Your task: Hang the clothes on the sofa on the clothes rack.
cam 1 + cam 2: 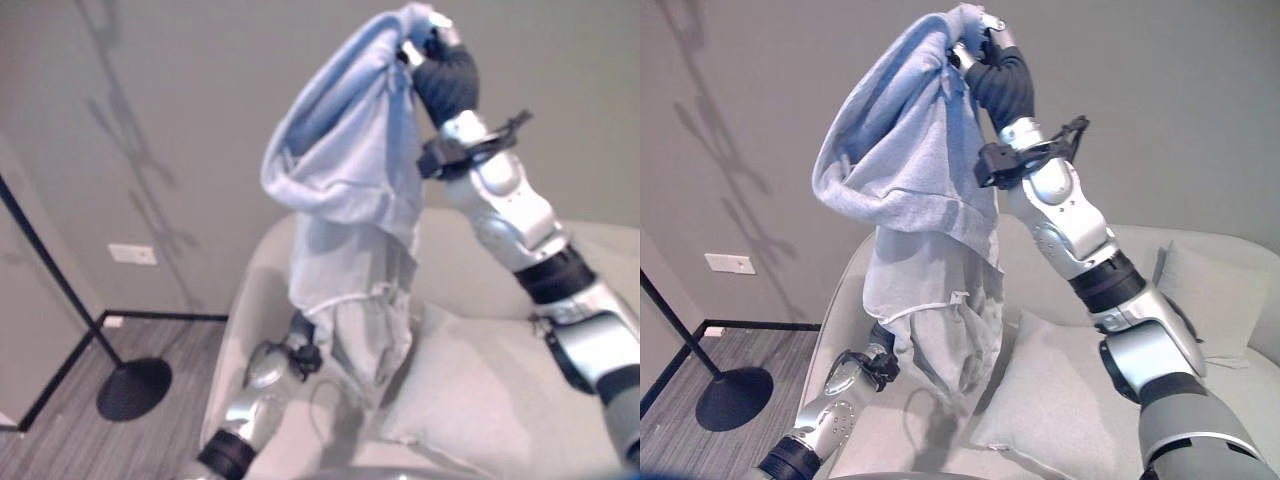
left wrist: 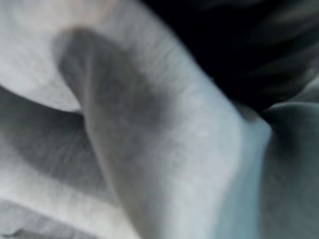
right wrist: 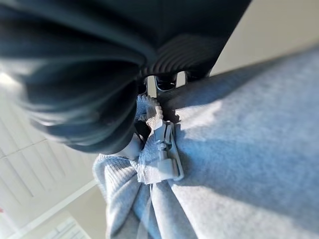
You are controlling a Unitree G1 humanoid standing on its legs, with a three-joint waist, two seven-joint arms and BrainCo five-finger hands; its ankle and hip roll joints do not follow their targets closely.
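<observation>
A light blue-grey zip hoodie (image 1: 350,180) hangs in the air above the sofa (image 1: 260,270), hood bulging to the left and its body drooping down to the seat. My right hand (image 1: 445,80) is raised high and shut on the top of the hoodie; its wrist view shows the fingers (image 3: 164,82) pinching cloth by the zipper (image 3: 167,154). My left hand (image 1: 299,328) sits low against the hoodie's bottom part, and folds of cloth (image 2: 149,149) hide its fingers. The clothes rack's black pole (image 1: 55,275) and round base (image 1: 133,388) stand on the floor to the left.
A pale cushion (image 1: 470,390) lies on the sofa seat under my right arm, and another cushion (image 1: 1210,290) leans at the far right. A grey wall with a socket plate (image 1: 133,254) rises behind. Wood floor (image 1: 70,440) lies between sofa and rack.
</observation>
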